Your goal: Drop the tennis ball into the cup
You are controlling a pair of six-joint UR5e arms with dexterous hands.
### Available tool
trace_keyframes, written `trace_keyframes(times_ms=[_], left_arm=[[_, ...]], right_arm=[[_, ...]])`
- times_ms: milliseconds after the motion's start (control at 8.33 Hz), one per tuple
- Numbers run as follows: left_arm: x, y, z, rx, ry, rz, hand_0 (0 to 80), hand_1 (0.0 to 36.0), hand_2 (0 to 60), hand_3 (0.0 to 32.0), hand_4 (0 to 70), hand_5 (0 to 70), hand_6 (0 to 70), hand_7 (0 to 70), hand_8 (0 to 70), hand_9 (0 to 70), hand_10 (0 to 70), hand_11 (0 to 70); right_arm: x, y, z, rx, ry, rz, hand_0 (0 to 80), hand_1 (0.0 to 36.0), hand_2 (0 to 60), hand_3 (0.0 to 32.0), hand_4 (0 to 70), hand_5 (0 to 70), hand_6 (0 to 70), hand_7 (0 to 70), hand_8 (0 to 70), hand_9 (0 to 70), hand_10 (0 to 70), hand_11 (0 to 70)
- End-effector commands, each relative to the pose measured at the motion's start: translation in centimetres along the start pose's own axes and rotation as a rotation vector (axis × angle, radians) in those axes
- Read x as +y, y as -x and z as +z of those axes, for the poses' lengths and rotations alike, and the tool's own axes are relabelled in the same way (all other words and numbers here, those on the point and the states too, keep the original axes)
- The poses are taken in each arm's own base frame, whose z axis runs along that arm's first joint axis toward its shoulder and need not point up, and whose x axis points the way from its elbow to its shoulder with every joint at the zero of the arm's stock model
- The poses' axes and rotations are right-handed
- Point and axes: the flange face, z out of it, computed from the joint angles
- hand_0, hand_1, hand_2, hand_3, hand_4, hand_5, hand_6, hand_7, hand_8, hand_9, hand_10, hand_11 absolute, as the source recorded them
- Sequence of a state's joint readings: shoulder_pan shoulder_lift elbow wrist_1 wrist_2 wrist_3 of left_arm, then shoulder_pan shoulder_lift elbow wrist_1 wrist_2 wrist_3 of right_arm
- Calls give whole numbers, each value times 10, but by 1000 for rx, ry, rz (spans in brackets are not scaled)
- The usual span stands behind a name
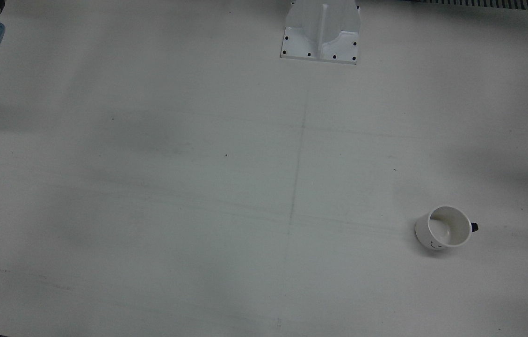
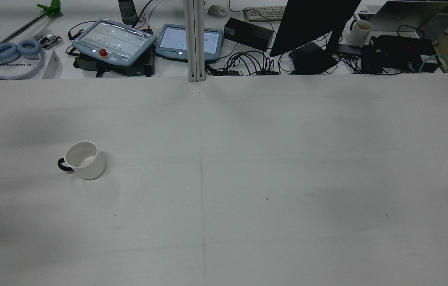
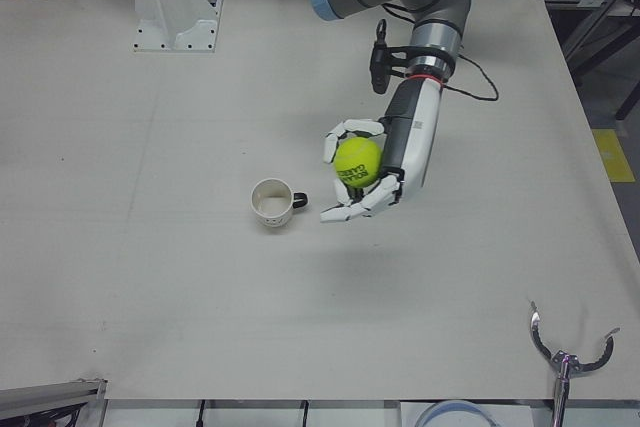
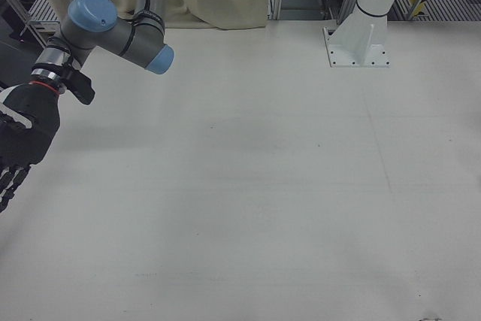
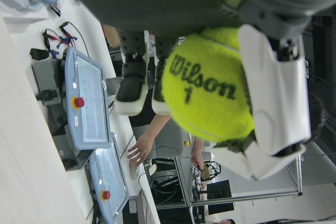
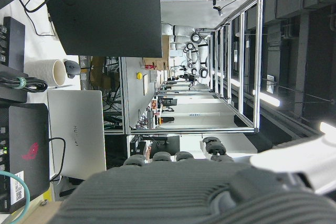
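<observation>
The cup [image 3: 271,203] stands upright and empty on the surface [image 3: 150,277] at frame centre, handle pointing right. Just right of it and above the surface, the left robot hand [image 3: 362,175] grips the tennis ball [image 3: 357,161]. The right robot hand [image 4: 19,140], cut off at the left edge, shows fingers extended, holding nothing.
</observation>
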State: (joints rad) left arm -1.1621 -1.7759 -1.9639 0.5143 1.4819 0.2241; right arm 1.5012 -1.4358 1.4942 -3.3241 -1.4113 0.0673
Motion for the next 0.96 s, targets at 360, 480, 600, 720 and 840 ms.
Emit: trace_keyframes(times_ms=[360,480,600,720,840], left_arm=[[26,141,19,-127,30,6,479,204,594,0,380,185,687,700,470,656,439,624],[27,143,18,-129,34,4,475,205,600,0,375,177,678,700,468,656,438,622],[28,144,19,-128,38,4,475,213,586,0,373,154,551,700,446,656,437,619],[32,166,17,-166,48,0,472,198,600,0,372,190,692,700,470,654,436,619],[33,172,16,-153,43,-1,468,194,600,0,370,189,690,700,467,649,434,615]], right_arm=[[-1,0,0,1,-2,0,0,0,0,0,0,0,0,0,0,0,0,0],[0,-1,0,1,0,0,0,0,0,0,0,0,0,0,0,0,0,0],[0,-1,0,1,0,0,0,0,0,0,0,0,0,0,0,0,0,0],[-1,0,0,1,-2,0,0,0,0,0,0,0,0,0,0,0,0,0],[0,0,0,-1,0,0,0,0,0,0,0,0,0,0,0,0,0,0]])
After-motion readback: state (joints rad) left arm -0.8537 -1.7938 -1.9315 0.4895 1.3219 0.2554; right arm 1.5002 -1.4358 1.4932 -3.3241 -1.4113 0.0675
